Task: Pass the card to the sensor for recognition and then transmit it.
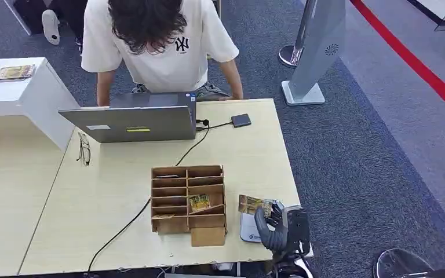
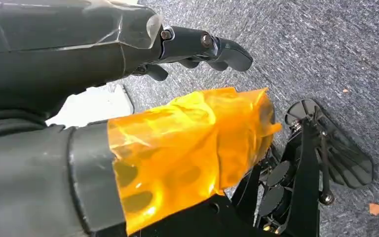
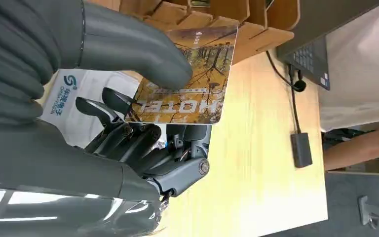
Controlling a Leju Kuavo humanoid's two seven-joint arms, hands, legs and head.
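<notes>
My right hand [image 1: 281,229] hangs over the table's front right corner and pinches a hotel card [image 1: 250,204] printed with a yellow forest picture. In the right wrist view the thumb [image 3: 128,49] presses on top of the card [image 3: 192,84] and dark fingers lie under it. The card sticks out toward the wooden box, just above a white sensor pad [image 1: 248,229] with a blue logo [image 3: 74,98]. My left hand [image 2: 143,123] hangs beside my body above the carpet. Its thumb is wrapped in orange tape, its fingers are apart and it holds nothing.
A wooden slotted box [image 1: 188,200] stands left of the sensor, with another card [image 1: 199,202] in one slot. Behind it are a grey laptop [image 1: 130,123], a cable and a small black device [image 1: 241,120]. A person [image 1: 162,40] leans at the far edge. Glasses [image 1: 84,149] lie left.
</notes>
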